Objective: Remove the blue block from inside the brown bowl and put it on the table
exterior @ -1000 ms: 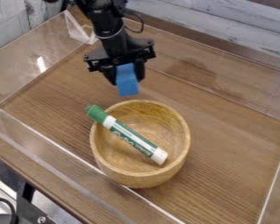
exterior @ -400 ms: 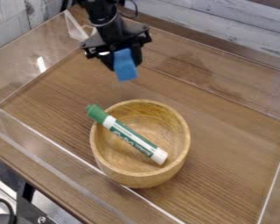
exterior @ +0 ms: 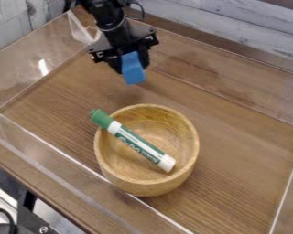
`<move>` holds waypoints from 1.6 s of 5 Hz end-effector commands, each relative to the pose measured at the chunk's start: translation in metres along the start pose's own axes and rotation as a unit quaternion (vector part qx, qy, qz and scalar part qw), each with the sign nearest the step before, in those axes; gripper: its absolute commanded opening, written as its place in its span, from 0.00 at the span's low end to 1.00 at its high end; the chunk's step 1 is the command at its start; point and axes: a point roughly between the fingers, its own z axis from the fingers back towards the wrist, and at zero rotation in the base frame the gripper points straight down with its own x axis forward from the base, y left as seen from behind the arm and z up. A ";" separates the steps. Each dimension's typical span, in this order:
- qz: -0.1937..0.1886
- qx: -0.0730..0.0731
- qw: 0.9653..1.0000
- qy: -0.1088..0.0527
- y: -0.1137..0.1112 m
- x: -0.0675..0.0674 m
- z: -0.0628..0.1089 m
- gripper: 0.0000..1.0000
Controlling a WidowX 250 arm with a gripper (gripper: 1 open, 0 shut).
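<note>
My black gripper [exterior: 131,62] is shut on the blue block [exterior: 135,69], which hangs from the fingers above the table [exterior: 222,82], behind and to the left of the brown bowl [exterior: 146,151]. Whether the block's lower end touches the tabletop I cannot tell. The light wooden bowl sits in the front middle of the table and holds only a white marker with a green cap [exterior: 131,139], lying diagonally with its cap resting on the left rim.
Clear acrylic walls [exterior: 39,50] enclose the wood-grain tabletop on all sides. A white plank wall runs behind the far edge. Bare tabletop lies to the right of the gripper and left of the bowl.
The gripper carried the blue block up and away from the bowl toward the back of the table, then shifted very slightly lower. The bowl and marker stayed put.
</note>
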 end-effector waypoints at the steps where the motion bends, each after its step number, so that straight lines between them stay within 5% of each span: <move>1: -0.004 -0.016 0.999 -0.034 -0.012 0.018 0.005 0.00; 2: -0.005 -0.018 0.999 -0.036 -0.013 0.018 0.000 0.00; 3: -0.008 -0.019 0.999 -0.039 -0.012 0.018 -0.002 1.00; 8: -0.024 -0.033 0.998 -0.042 -0.010 0.034 0.025 1.00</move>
